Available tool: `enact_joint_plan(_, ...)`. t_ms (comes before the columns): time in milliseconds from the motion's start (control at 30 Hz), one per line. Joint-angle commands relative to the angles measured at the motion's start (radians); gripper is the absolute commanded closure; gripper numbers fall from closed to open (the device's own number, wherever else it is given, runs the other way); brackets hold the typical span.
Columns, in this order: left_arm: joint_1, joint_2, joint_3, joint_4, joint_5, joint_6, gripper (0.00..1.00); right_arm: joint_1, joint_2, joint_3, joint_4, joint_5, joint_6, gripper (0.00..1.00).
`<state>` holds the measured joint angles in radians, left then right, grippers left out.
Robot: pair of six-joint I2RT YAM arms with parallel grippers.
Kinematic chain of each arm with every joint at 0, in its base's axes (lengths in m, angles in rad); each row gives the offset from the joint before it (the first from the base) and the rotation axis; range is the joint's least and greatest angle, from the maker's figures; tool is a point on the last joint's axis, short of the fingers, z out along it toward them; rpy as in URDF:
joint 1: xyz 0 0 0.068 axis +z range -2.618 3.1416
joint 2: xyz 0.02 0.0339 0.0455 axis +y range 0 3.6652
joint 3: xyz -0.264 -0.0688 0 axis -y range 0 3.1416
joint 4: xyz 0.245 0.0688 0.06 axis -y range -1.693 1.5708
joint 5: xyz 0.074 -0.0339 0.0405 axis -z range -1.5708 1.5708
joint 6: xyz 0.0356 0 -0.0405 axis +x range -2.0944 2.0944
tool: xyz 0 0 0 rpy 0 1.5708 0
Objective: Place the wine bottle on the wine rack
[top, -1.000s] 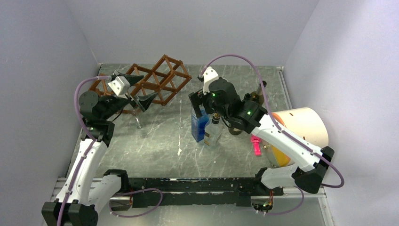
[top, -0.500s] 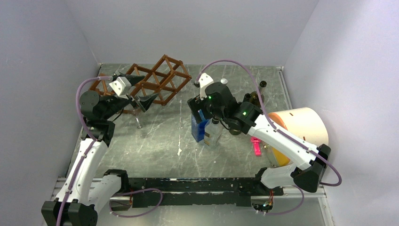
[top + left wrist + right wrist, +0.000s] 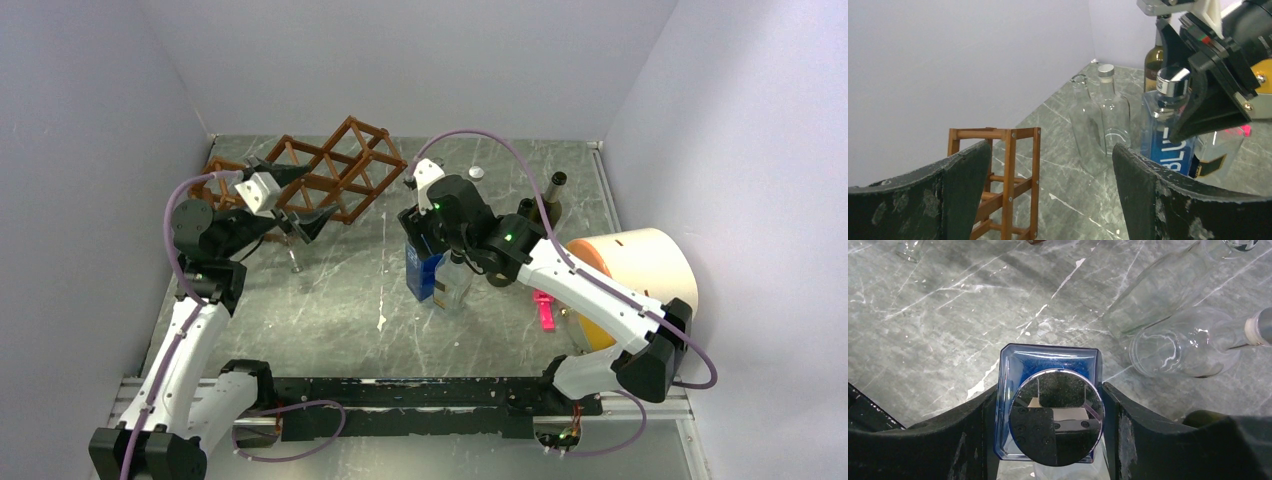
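A blue square bottle (image 3: 424,274) with a mirrored round cap (image 3: 1055,420) stands upright mid-table. My right gripper (image 3: 432,236) comes down over it from above, and its fingers (image 3: 973,435) press against both sides of the bottle, just below the cap. A dark green wine bottle (image 3: 555,190) stands upright behind it at the back right. The reddish-brown wine rack (image 3: 340,165) sits tilted at the back left. My left gripper (image 3: 312,188) hovers open over the rack's near end, holding nothing. In the left wrist view the rack (image 3: 1008,170) shows between the open fingers.
Clear glass bottles (image 3: 455,285) stand right beside the blue one (image 3: 1173,347). A large cream cylinder (image 3: 640,270) lies at the right, with a pink object (image 3: 545,310) in front of it. A clear bottle with a round whitish cap stands near the back wall.
My right gripper has come down onto the blue bottle, and its fingers have closed in from wide open to its sides. The left gripper has barely moved.
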<state>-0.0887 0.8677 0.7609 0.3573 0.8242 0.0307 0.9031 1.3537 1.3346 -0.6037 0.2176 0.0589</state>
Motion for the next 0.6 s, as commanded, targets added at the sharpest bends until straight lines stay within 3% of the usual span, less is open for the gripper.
enact_joint_plan(0,-0.014,-0.011,-0.063,0.151,0.115,0.01,0.05,-0.001,-0.003,0.031,0.088,-0.002,-0.016,0.73)
enact_joint_plan(400,-0.07,0.05,-0.067,0.108,0.149,0.073,0.05,-0.001,-0.023,0.088,0.371,-0.038,0.063,1.0)
enact_joint_plan(567,-0.077,0.074,-0.067,0.128,0.146,0.051,0.05,-0.001,-0.032,0.1,0.459,-0.044,0.107,1.0)
